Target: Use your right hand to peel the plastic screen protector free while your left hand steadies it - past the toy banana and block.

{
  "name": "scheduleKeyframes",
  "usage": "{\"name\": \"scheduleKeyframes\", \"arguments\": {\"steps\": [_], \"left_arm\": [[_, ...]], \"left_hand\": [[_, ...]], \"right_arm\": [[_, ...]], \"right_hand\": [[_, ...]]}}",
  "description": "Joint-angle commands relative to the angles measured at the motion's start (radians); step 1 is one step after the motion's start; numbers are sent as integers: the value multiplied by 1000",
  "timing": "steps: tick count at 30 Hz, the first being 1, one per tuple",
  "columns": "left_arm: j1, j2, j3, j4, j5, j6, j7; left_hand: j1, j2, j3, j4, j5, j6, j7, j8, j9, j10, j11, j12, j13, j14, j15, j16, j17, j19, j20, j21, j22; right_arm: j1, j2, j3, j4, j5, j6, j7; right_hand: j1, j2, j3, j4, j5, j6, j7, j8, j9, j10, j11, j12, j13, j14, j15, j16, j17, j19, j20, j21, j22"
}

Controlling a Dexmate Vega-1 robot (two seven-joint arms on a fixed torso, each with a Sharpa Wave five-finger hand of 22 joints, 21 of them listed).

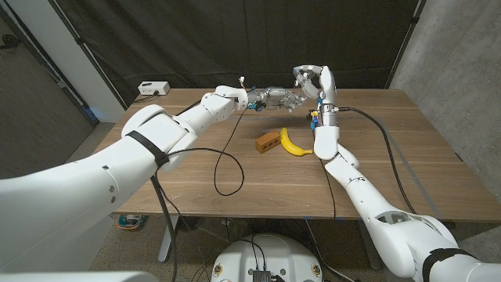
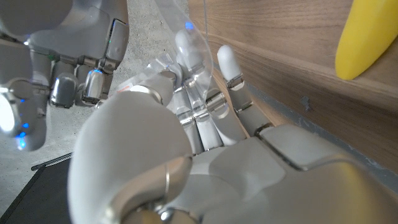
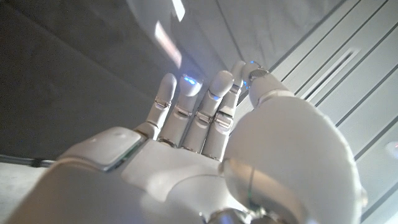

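Observation:
The clear plastic screen protector (image 2: 189, 43) stands up between the fingers of my left hand (image 2: 186, 137), which grips it in the air over the table's far side. In the head view my left hand (image 1: 278, 98) reaches in from the left. My right hand (image 1: 311, 78) is raised just above and right of it. Its thumb tip meets a fingertip in the right wrist view (image 3: 205, 143), pinching the film's edge. The right hand (image 2: 68, 68) sits close beside the plastic. The toy banana (image 1: 293, 143) and orange block (image 1: 268, 142) lie on the table nearer me.
A white box (image 1: 153, 88) sits at the wooden table's (image 1: 196, 164) far left corner. A black cable (image 1: 227, 168) loops across the middle and another (image 1: 391, 149) runs along the right side. The banana (image 2: 364, 37) lies near the hands. A dark curtain hangs behind.

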Motion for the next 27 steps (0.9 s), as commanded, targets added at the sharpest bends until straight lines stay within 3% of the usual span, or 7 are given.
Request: {"name": "scheduleKeyframes", "arguments": {"steps": [1,7,15,27], "left_arm": [[-4,-16,-10,30,2,-30,6],[-6,-25,-16,50,2,-50,20],[-21,-38,-13,74,11,-46,41],[-36,-51,1,87,27,-27,85]], "left_hand": [[5,7,7,1,3,74,63,-1,2,106,-83,1,2,-1,-9,-2,1,0,-108,5,2],[6,7,7,1,3,73,61,-1,4,106,-87,0,2,-2,-9,-2,3,-2,-110,4,3],[6,8,6,1,2,70,61,-4,4,105,-87,-1,5,-4,-9,-3,3,-3,-111,4,3],[5,8,5,2,2,74,59,-5,5,105,-88,-3,7,-2,-9,-5,2,-4,-111,4,3]], "right_arm": [[-13,-65,-74,-10,480,13,-10],[-46,-99,-93,-66,521,-49,18],[-78,-152,-123,-145,537,-129,62],[-84,-209,-154,-203,533,-211,103]], "right_hand": [[-5,-11,-5,0,-12,-38,16,-7,10,-28,14,-11,-12,-10,-115,-11,-5,22,-1,-1,0],[-27,-7,-24,8,-24,-57,36,-4,17,-54,38,-21,-27,-22,-115,-28,-28,48,0,-3,-6],[-34,-10,-49,3,-38,-41,48,11,24,-37,41,-15,-43,-22,-115,-34,-47,58,5,-5,-12],[-62,-10,-88,9,-82,-17,46,19,18,-23,45,3,-51,-21,-114,-28,-48,64,14,-11,-26]]}}
